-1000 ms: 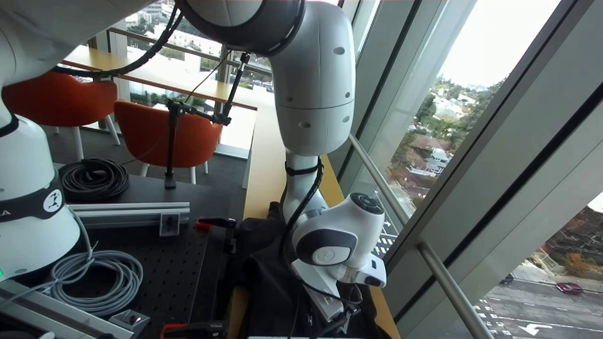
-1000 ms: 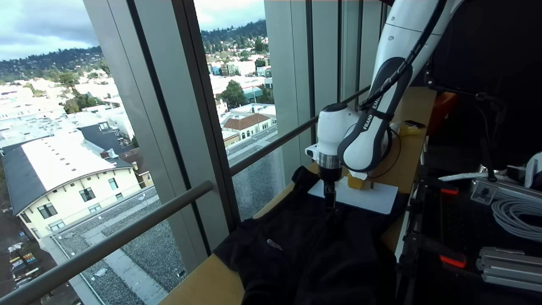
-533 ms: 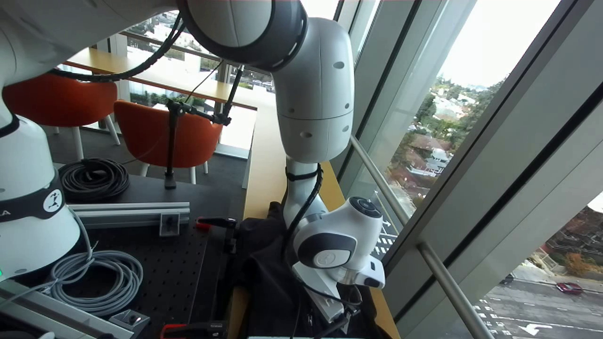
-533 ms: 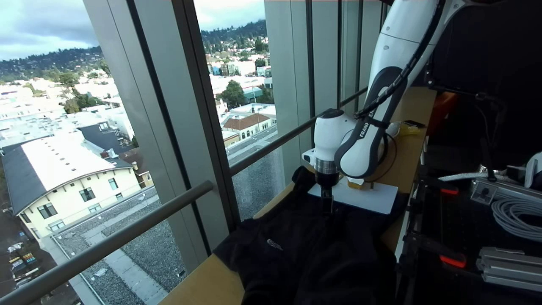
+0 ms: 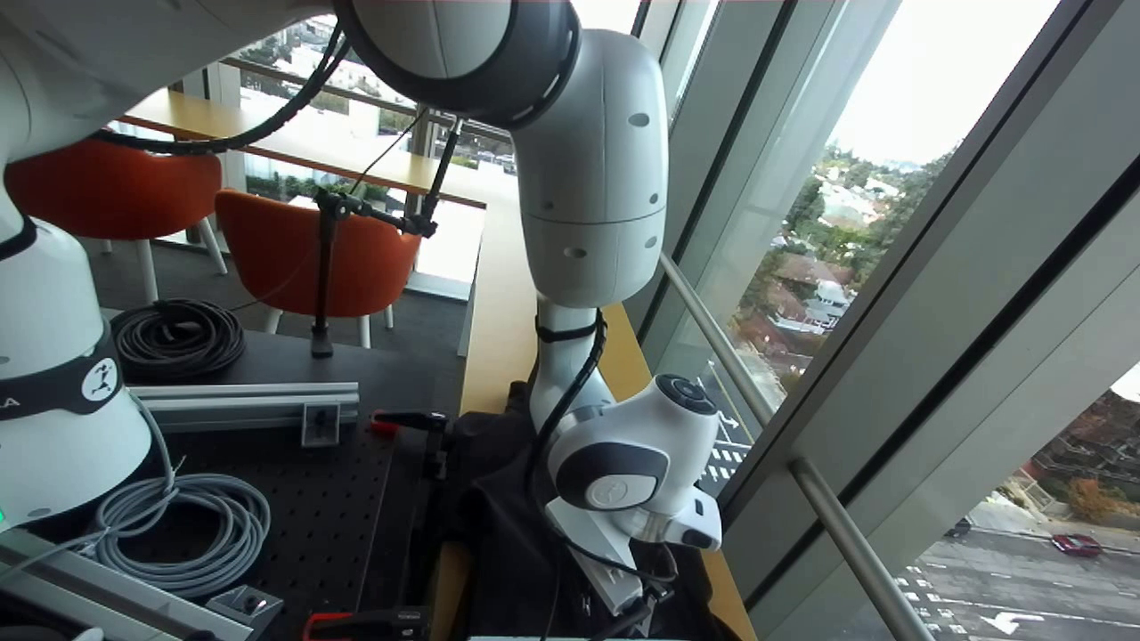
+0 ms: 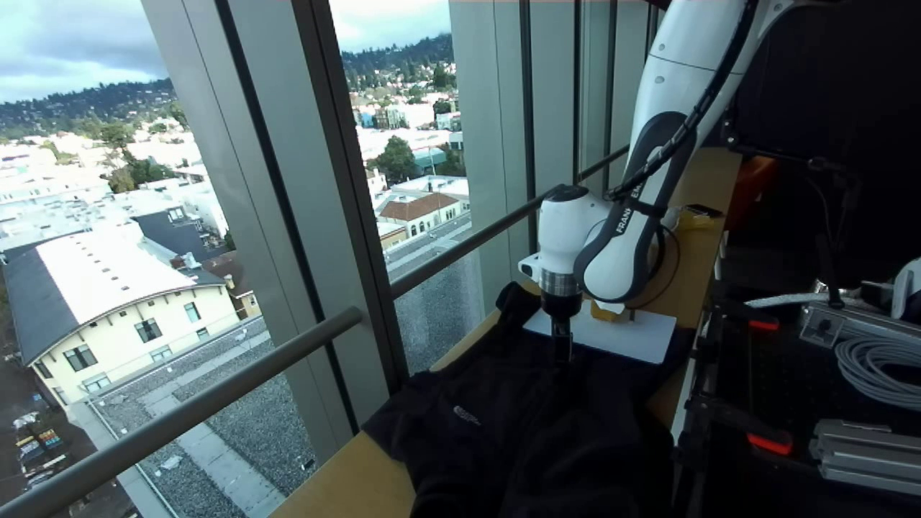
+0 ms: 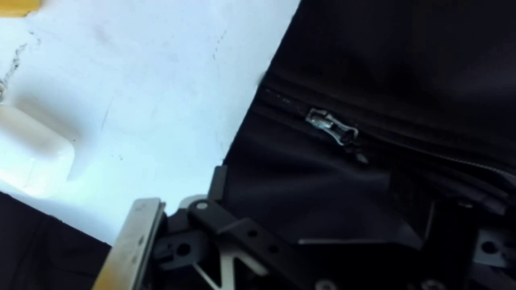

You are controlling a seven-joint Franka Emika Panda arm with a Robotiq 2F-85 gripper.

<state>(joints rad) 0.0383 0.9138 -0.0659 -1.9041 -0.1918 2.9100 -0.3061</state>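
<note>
Silver and slim, the metal zipper pull (image 7: pixel 332 127) lies on the black cloth jacket (image 6: pixel 532 439), which spreads from the window-side edge of the long tan wooden tabletop (image 6: pixel 345 478) toward its opposite edge. Above the jacket, the black two-fingered gripper (image 7: pixel 313 193) has its fingers (image 7: pixel 218 185) spread wide apart and empty; whether they touch the cloth cannot be told. Compared with a second ago, the white-and-dark-grey robot arm (image 6: pixel 662 137) is slightly lower, and over the last half second it has drifted a little away from the tall windows (image 6: pixel 403 165); the jacket and the flat white rectangular board (image 6: pixel 619 338) near the pull stay put. Letters reading "FRANK" show on the arm, an "A" on its dark base band (image 5: pixel 53 389); the jacket's small white logo (image 6: pixel 466 415) is too tiny to read.
</note>
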